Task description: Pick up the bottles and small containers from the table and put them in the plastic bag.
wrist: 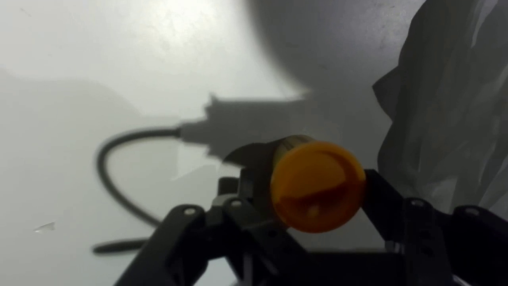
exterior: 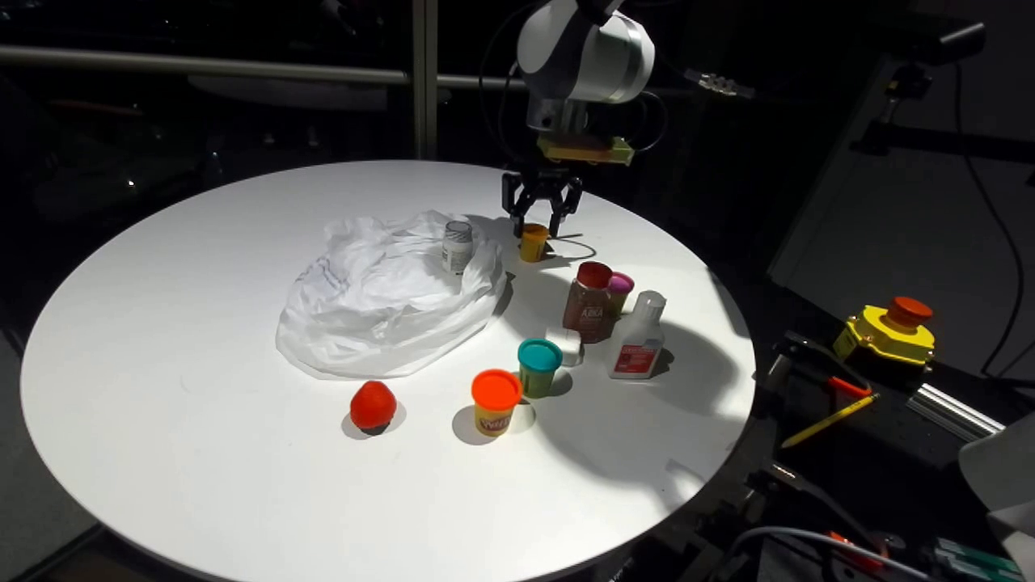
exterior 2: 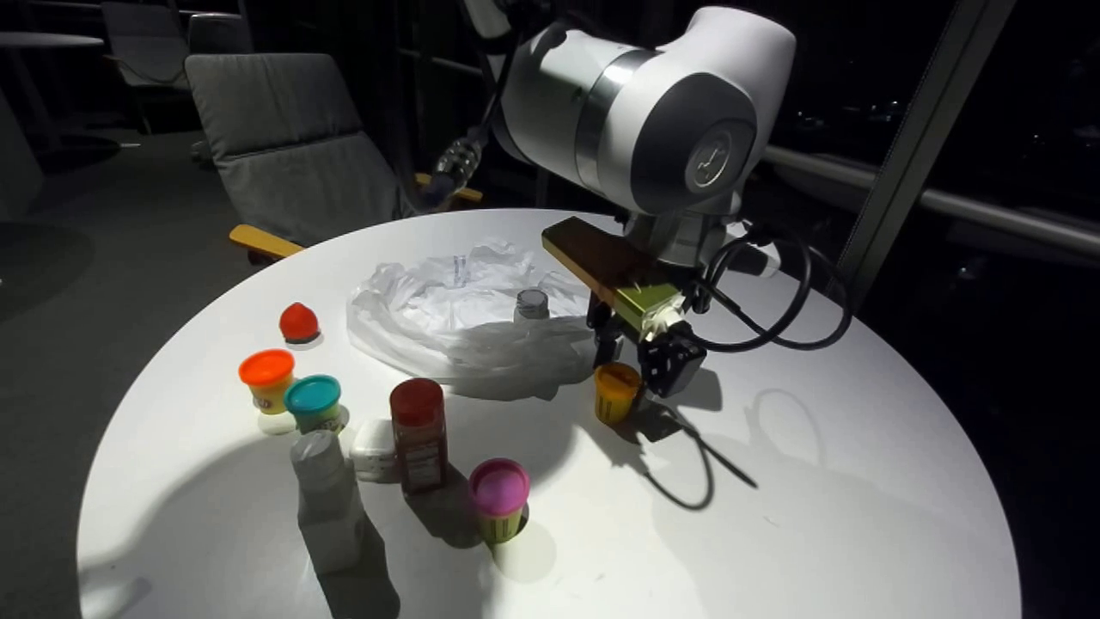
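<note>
An orange pot [exterior: 533,246] stands on the round white table [exterior: 202,453]. My gripper [exterior: 535,227] is lowered over it, fingers on either side. In the wrist view its orange lid [wrist: 317,186] meets one finger; shadow hides whether the opposite finger touches. The whitish plastic bag [exterior: 388,339] lies crumpled beside it, a small clear-capped bottle [exterior: 457,250] upright within. Several others stand apart: a red-capped jar [exterior: 590,307], a pink-lidded pot [exterior 2: 498,499], a white bottle [exterior: 636,343], a teal pot [exterior: 538,368], a white container [exterior 2: 375,451] and a red-lidded pot [exterior: 495,404].
A small red object [exterior: 373,404] sits near the bag's front. The yellow-and-red tool [exterior 2: 610,266] rides on my wrist, its black cable [exterior 2: 799,335] looping outward. Past the table edge are a chair [exterior 2: 292,146] and a yellow box with a red button [exterior: 889,333].
</note>
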`<state>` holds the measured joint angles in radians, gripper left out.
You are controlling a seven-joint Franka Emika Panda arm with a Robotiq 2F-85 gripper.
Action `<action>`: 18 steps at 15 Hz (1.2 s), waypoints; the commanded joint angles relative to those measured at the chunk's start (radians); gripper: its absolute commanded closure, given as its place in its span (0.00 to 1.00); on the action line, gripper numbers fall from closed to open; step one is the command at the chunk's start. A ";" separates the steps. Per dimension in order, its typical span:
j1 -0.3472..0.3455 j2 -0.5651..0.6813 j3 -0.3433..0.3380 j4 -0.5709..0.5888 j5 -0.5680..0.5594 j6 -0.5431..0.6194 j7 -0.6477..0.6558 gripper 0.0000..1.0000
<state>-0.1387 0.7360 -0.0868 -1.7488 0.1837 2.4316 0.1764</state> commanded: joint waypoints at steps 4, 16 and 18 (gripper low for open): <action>0.003 -0.059 -0.020 -0.027 -0.007 0.012 0.012 0.72; 0.188 -0.349 0.059 -0.058 -0.099 -0.265 0.088 0.72; 0.232 -0.310 0.081 -0.052 -0.126 -0.244 0.100 0.72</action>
<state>0.0459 0.3998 -0.0311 -1.8030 0.0998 2.1823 0.2500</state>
